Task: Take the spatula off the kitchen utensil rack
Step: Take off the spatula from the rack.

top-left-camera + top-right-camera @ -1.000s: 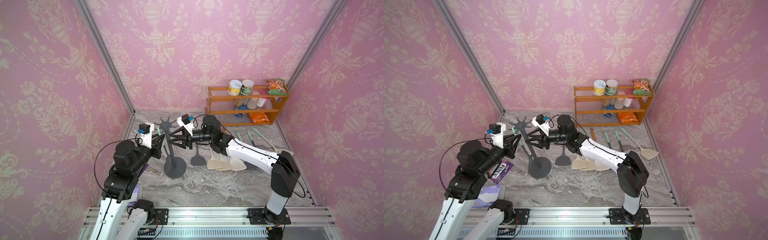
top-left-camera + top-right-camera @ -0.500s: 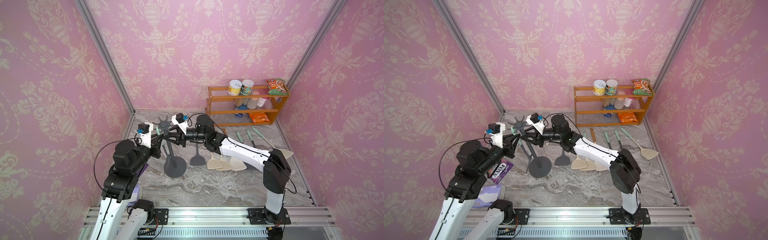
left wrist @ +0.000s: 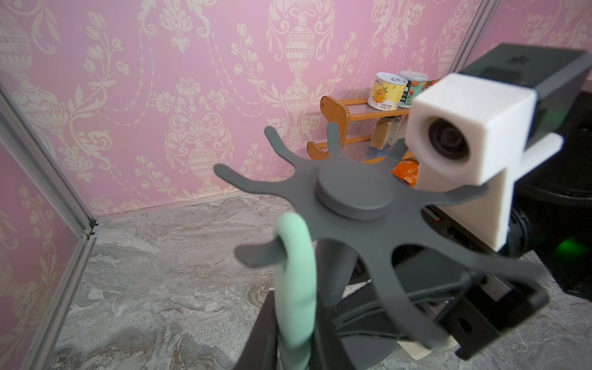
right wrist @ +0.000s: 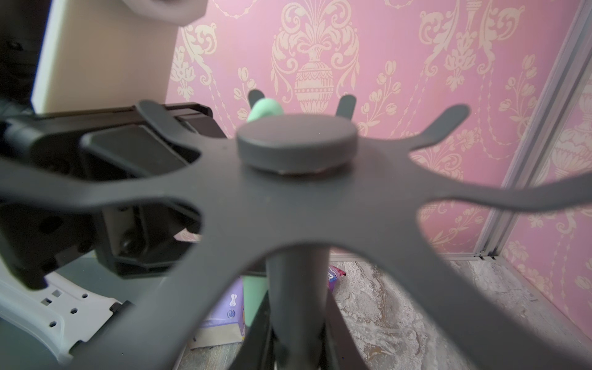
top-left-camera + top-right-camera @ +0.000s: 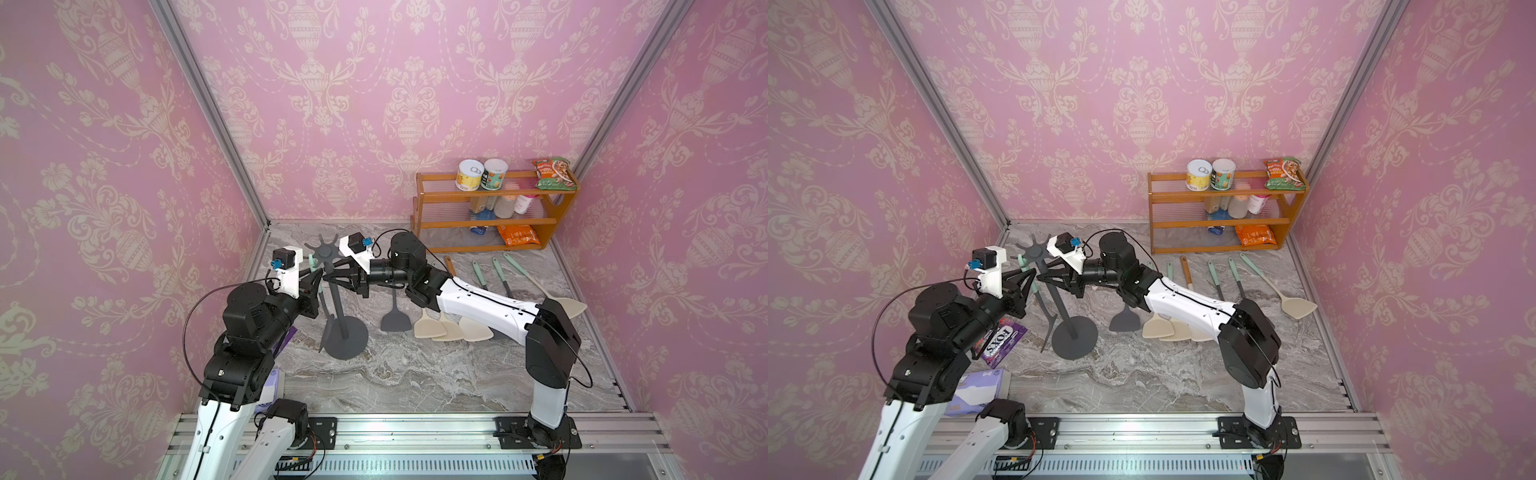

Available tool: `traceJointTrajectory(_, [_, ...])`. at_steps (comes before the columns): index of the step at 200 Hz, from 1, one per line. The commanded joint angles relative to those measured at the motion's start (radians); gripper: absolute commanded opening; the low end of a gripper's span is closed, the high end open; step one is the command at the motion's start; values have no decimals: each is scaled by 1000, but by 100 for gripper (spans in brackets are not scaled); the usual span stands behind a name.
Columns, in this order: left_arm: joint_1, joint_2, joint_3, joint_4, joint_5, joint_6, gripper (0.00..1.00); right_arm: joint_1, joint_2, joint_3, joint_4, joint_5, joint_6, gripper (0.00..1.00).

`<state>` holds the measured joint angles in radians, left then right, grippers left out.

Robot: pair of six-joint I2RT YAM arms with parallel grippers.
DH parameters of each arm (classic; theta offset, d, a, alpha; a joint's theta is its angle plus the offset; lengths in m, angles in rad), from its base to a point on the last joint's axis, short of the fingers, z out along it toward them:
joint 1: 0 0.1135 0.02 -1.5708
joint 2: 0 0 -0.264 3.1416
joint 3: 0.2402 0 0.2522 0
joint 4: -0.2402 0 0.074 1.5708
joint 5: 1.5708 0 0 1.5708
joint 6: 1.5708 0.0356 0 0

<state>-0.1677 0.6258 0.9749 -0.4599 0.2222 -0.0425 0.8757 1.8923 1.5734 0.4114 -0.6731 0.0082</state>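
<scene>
Spatula: the mint-green-handled spatula with the dark blade (image 3: 296, 272) hangs by its looped handle end from one curved hook (image 3: 256, 256) of the dark grey metal kitchen utensil rack (image 5: 348, 338), which has a round disc base, a thin pole and a star crown. The blade hangs down beside the pole, near the base.
Left gripper: your left gripper (image 5: 316, 282) is clamped on the green handle just below that hook.
Right gripper: your right gripper (image 5: 331, 280) straddles the pole under the crown with its jaws narrow. Whether they already pinch the pole I cannot tell.
Step in hand: unhooking, I judge; the loop is not yet off.
Do it well: make sure of the right-hand hold on the pole first, so the rack cannot tip. Then lift the handle straight up until the loop clears the hook's upturned tip, and only then draw it outward from the crown.
Watch: the neighbouring hooks sit close. A sideways pull would likely snag the loop or drag the rack across the grey marble tabletop (image 5: 415, 374).
Grip: the handle looks soft and rubbery, so hold it firmly and don't twist.
</scene>
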Motion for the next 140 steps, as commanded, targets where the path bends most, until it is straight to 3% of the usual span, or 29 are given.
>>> traceJointTrajectory(1, [-8, -56, 48, -53, -70, 64, 18, -2, -2, -16, -120, 47, -29, 0])
traceJointTrajectory(81, [-9, -160, 14, 100, -199, 56, 13, -19, -21, -20, -174, 29, -45, 0])
traceJointTrajectory(140, [-9, -142, 49, 18, -300, 203, 4, -23, -22, -16, -177, 14, -38, 0])
